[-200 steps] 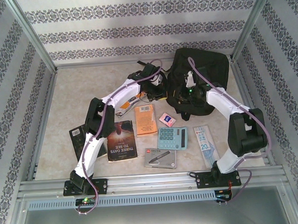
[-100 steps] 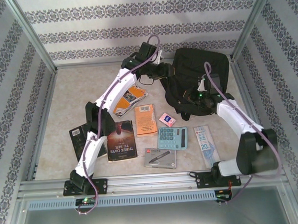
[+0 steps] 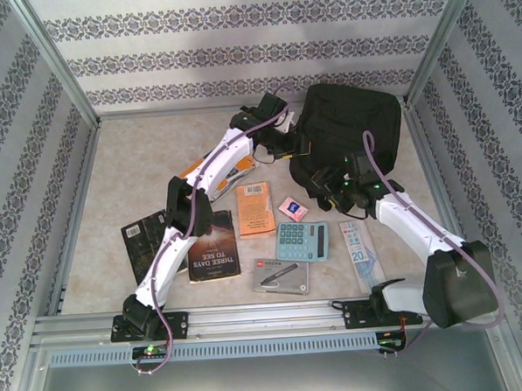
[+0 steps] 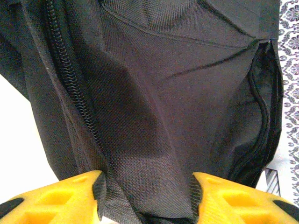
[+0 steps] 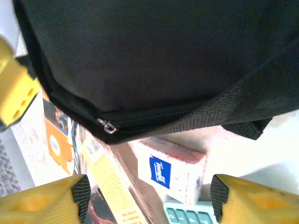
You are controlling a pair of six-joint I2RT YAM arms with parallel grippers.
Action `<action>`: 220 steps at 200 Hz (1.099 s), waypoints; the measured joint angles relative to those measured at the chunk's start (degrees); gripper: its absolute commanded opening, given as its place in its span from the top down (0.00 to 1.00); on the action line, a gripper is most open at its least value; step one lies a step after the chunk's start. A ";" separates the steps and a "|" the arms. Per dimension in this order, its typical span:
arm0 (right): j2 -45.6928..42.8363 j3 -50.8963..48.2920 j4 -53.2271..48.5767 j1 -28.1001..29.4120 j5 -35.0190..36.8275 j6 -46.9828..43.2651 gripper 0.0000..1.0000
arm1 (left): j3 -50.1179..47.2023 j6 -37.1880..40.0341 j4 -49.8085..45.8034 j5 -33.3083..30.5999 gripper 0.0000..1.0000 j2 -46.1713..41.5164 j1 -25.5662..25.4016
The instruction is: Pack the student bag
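Note:
The student bag (image 3: pixel 354 125) is a large black backpack lying at the back right of the table. My left gripper (image 3: pixel 285 147) is at its left side. In the left wrist view its yellow fingers (image 4: pixel 70 196) stand apart, open, with a loose fold of the student bag (image 4: pixel 177 93) lying between the pads. My right gripper (image 3: pixel 328 182) hovers at the bag's near edge, open. In the right wrist view nothing is between the right gripper's (image 5: pixel 147 198) pads. Above them runs the bag's zipped edge with its metal pull (image 5: pixel 106 126).
In front of the bag lie an orange book (image 3: pixel 256 209), a tissue pack (image 3: pixel 292 210), a teal calculator (image 3: pixel 301 241), a grey case (image 3: pixel 281 275), a ruler pack (image 3: pixel 360 253) and two dark books (image 3: pixel 213 243). Another book (image 3: pixel 229 173) lies under the left arm.
Both grippers have opened. The right gripper has drawn back from the bag's top to its near edge. The left gripper rose and is now at the bag's left side.

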 measured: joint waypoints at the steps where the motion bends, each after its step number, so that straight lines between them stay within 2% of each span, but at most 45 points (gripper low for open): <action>1: 0.07 0.00 0.07 0.02 0.11 0.20 0.30 | 0.00 0.00 0.00 0.00 0.51 0.00 0.00; 35: 2.25 0.07 1.44 1.14 6.38 8.11 0.42 | -2.32 -0.09 0.20 -0.24 0.53 -1.03 0.00; 70: 6.43 1.14 3.19 1.36 12.04 13.51 0.46 | -5.03 -0.72 0.35 -0.22 0.55 -3.65 -0.02; 95: 11.76 3.98 4.59 1.36 12.15 14.93 0.61 | -5.05 -1.55 0.61 -0.15 0.55 -5.09 -0.02; 114: 13.55 5.81 5.16 1.38 12.26 14.40 0.80 | -5.05 -2.05 0.66 -0.17 0.55 -5.53 -0.02; 134: 13.05 6.58 4.92 1.03 13.53 9.75 1.00 | -5.20 -2.21 0.61 -0.24 0.55 -5.57 -0.02; 164: 8.61 6.08 5.09 -2.10 13.07 -2.80 1.00 | -5.25 -2.45 0.57 -0.42 0.54 -5.66 -0.02; 195: -2.23 0.90 10.84 -6.49 9.31 -17.90 1.00 | -3.87 -3.32 0.37 0.50 0.52 -5.66 -0.07; 220: -8.02 -0.90 11.61 -6.88 6.51 -26.56 1.00 | -1.16 -3.50 0.35 1.86 0.52 -5.66 -0.37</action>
